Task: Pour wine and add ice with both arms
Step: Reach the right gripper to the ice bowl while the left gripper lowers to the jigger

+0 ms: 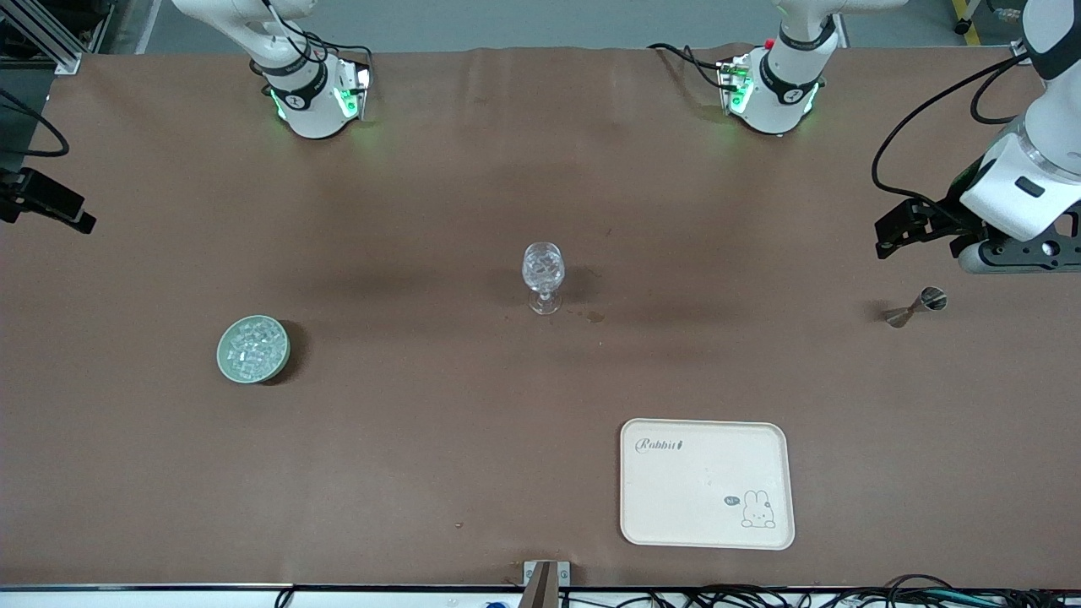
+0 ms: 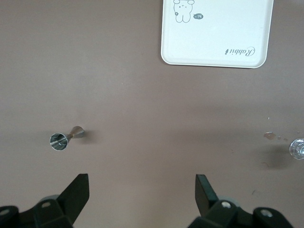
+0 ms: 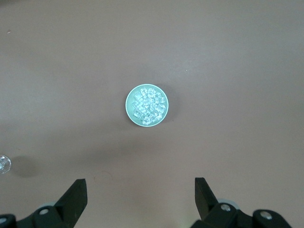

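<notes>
A cut-pattern stemmed glass (image 1: 542, 275) stands upright mid-table. The ice (image 1: 252, 346) fills a pale green bowl (image 1: 225, 361) toward the right arm's end; the right wrist view looks straight down on the ice (image 3: 149, 105) and bowl (image 3: 129, 105). My right gripper (image 3: 141, 190) is open and empty, high over the table near the bowl; in the front view it (image 1: 72, 215) sits at the frame's edge. My left gripper (image 2: 142, 187) is open and empty, up in the air (image 1: 887, 236) over the left arm's end, close to a small metal jigger (image 1: 916, 307) standing upright. No wine bottle is in view.
A cream tray (image 1: 707, 515) with a rabbit drawing lies nearer the front camera than the glass, toward the left arm's end; it also shows in the left wrist view (image 2: 217, 47). The glass's edge shows in both wrist views (image 2: 298, 148) (image 3: 4, 164). Small stains mark the cloth beside the glass.
</notes>
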### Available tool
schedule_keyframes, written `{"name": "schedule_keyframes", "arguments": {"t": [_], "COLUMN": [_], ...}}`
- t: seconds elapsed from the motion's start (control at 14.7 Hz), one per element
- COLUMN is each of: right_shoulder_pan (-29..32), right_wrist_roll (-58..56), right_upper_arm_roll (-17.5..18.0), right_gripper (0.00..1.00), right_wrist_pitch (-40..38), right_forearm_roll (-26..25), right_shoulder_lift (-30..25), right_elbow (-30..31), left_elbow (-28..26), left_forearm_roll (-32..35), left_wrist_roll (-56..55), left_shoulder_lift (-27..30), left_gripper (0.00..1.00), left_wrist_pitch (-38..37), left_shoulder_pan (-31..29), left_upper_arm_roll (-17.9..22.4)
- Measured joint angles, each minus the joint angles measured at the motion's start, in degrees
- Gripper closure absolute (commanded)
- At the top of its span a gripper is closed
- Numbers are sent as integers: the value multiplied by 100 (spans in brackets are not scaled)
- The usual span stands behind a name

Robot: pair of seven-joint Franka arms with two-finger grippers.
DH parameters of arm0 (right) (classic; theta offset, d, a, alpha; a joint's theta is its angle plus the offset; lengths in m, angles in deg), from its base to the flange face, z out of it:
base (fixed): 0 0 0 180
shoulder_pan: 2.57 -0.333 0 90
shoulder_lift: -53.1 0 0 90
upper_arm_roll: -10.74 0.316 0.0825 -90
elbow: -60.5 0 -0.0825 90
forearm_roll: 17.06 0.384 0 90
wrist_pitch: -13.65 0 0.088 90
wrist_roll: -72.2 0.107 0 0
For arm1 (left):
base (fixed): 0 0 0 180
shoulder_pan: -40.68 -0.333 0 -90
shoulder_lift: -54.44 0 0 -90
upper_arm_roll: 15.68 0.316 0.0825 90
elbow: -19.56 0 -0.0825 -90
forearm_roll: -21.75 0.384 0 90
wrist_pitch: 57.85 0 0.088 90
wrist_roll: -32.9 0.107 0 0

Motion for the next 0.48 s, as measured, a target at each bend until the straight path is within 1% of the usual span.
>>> {"name": "schedule_keyframes", "arguments": {"t": [0.48], "right_shoulder_pan": [0], "right_wrist_roll": [-1], "right_upper_arm_roll": [0], "right_gripper": [0], "right_wrist_pitch": [0], "right_forearm_roll": [2], "right_shoulder_lift": [0], "right_elbow": [0], "left_elbow": [-5], "left_forearm_roll": [1], "left_wrist_roll": [20], "left_shoulder_lift": [-7], "left_gripper": [1], "left_wrist_pitch": [-7], "left_shoulder_pan": [0], "left_upper_arm_roll": [10]}}
